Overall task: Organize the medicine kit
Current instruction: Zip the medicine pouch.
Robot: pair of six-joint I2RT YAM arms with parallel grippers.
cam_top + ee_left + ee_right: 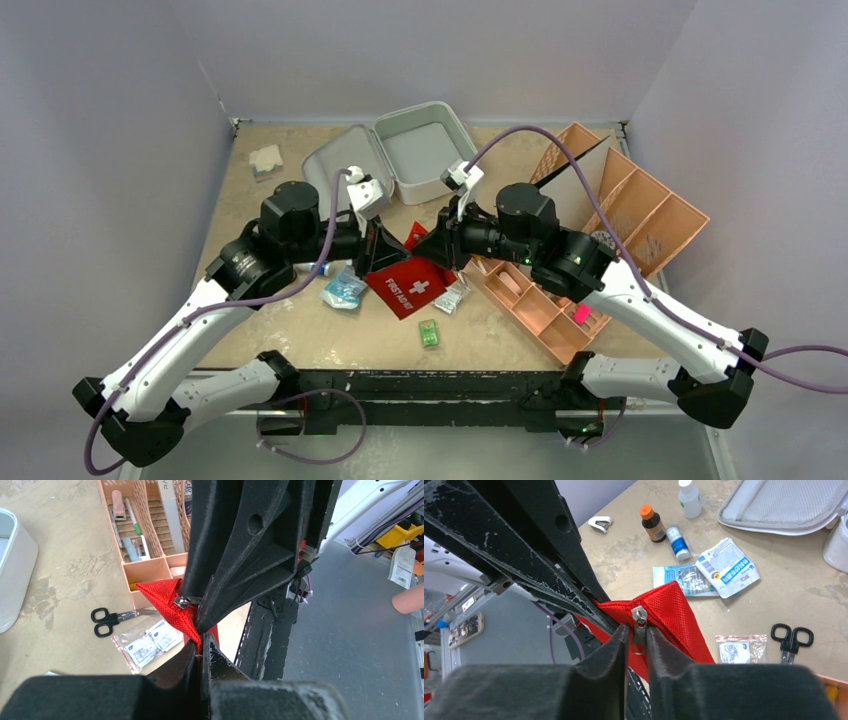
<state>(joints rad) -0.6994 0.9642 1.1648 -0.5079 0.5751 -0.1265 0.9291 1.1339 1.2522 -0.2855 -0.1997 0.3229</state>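
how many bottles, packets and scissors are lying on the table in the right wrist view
bottles: 3 (white-capped, orange-capped, blue-labelled one on its side)
packets: 3 (two blue-and-white, one clear bag)
scissors: 1
total: 7

The right gripper pinches the little metal zip tab of a red bag. The left gripper comes in from the top left, and its tip meets the bag's edge. On the tan table stand a brown bottle with an orange cap and a clear bottle with a white cap. A small blue bottle lies on its side next to two white and blue packets. Black scissors lie beside a small clear bag. The medicine kit shows its mesh lid at the top right.
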